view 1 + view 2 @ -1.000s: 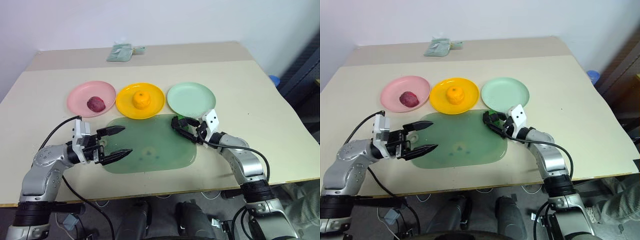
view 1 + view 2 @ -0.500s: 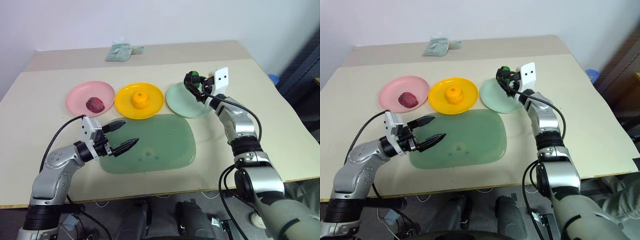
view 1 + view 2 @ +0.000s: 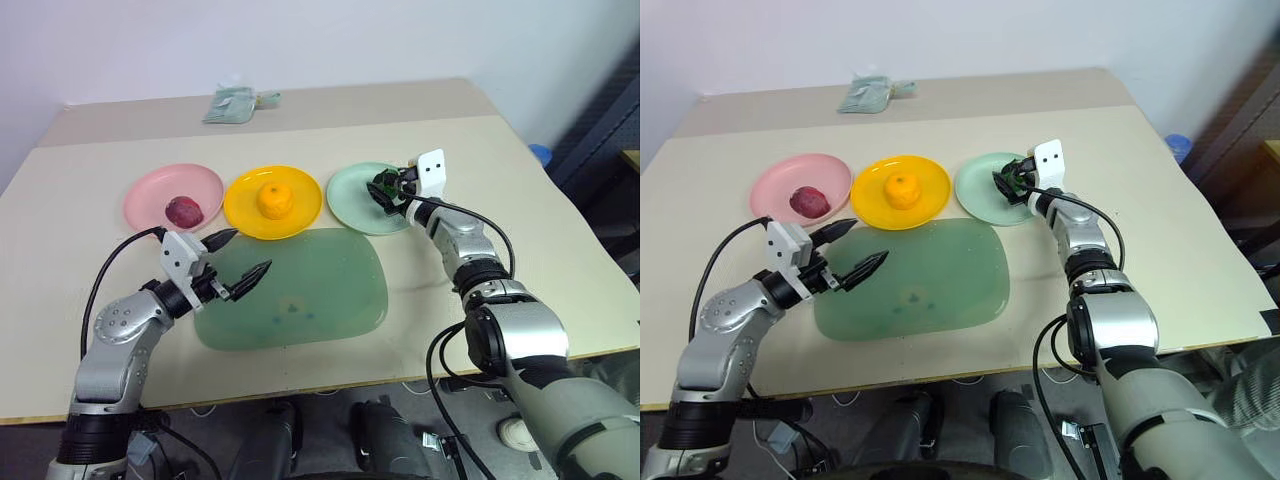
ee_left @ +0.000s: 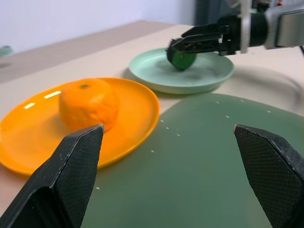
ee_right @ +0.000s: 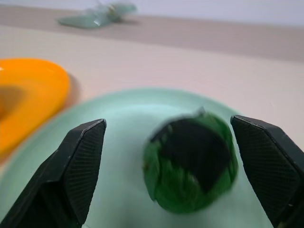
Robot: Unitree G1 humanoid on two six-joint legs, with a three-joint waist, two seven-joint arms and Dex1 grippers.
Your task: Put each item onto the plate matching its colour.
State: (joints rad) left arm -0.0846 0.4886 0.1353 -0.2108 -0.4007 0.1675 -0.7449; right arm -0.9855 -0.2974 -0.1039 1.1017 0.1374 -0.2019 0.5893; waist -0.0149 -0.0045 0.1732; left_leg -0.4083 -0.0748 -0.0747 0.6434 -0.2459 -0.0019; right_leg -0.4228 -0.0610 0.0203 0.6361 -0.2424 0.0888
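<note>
On the worktop (image 3: 520, 180) three plates stand in a row. The pink plate (image 3: 150, 195) carries the dark red fruit (image 3: 183, 211). The orange plate (image 3: 300, 200) next to it carries the orange fruit (image 3: 273, 200). The mint green plate (image 3: 345, 190) is at the robot's right end of the row.

The right pincer (image 3: 384, 187) reaches over the green plate with its fingers spread wide. The dark green lump (image 5: 191, 164) is between the two fingers, just over the plate; in the right wrist view neither finger touches it, and I cannot tell if it already rests on the plate.

The left pincer (image 3: 243, 256) is wide open and holds nothing. It hangs over the far left part of the large green mat (image 3: 320, 300), which lies in front of the plates, and it points toward the orange plate.

A small crumpled greenish packet (image 3: 232, 104) lies at the far side of the worktop.
</note>
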